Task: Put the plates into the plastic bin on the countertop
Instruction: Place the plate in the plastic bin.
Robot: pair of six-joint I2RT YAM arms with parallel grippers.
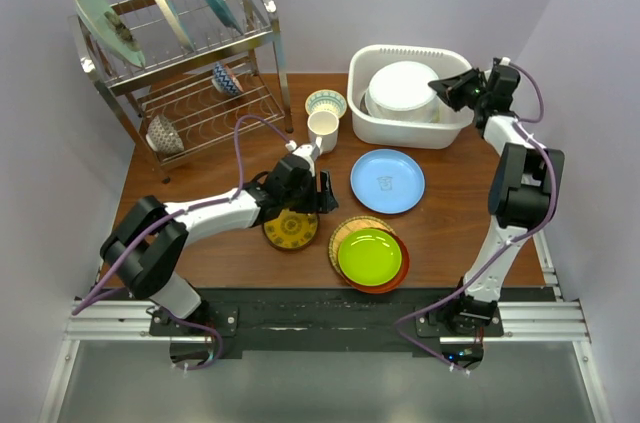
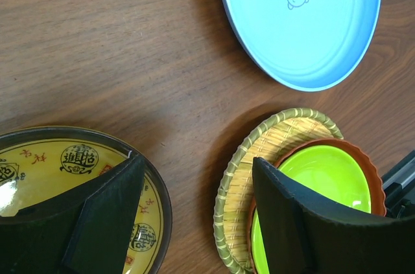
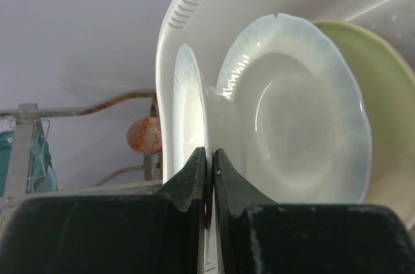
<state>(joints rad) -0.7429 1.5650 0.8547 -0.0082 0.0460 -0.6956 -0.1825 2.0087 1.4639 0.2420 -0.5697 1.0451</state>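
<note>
The right wrist view alone shows the right jaws pinched nearly shut on the rim of a white plate (image 3: pixel 295 112) standing in the bin (image 3: pixel 214 2), far right. The left jaws hang wide open and empty between a yellow plate (image 2: pixel 52 164) printed with Chinese characters and the green plate (image 2: pixel 318 177). A cartoon bear marks the blue plate (image 2: pixel 311 28).

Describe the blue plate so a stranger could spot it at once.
On the brown countertop, find the white plastic bin at the far right. The blue plate lies flat just in front of it, alone. Only it is sky blue with a small cartoon drawing.
</note>
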